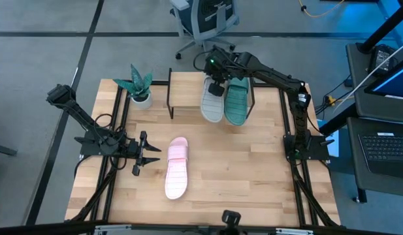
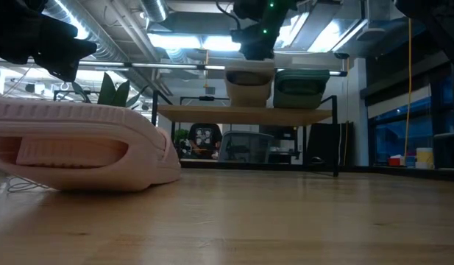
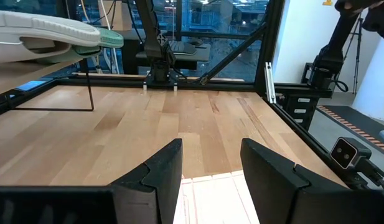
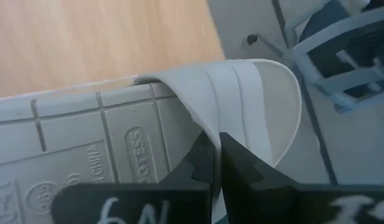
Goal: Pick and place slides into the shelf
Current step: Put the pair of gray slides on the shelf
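Note:
The light-wood shelf (image 1: 188,91) stands at the table's far edge. The light grey slide (image 1: 211,104) and the teal slide (image 1: 237,104) lie side by side on its right part, their near ends overhanging its edge. My right gripper (image 1: 217,83) is above the grey slide's far end, shut on it. The pale pink slide (image 1: 177,168) lies sole-down on the table, left of centre. My left gripper (image 1: 154,155) hovers open just left of the pink slide, and its fingers point at the slide without touching it. My right gripper pinches the edge of the grey slide's wide strap (image 4: 204,127) between its two fingers, coming from above and pointing down. The slide (image 2: 249,87) sits level at the shelf top (image 2: 212,112); whether it rests there or hangs just clear I cannot tell.
A small potted plant (image 1: 139,85) stands left of the shelf. The shelf's left part is bare wood. An office chair (image 1: 204,19) sits beyond the far edge. Open tabletop lies to the right of the pink slide and in front of the shelf.

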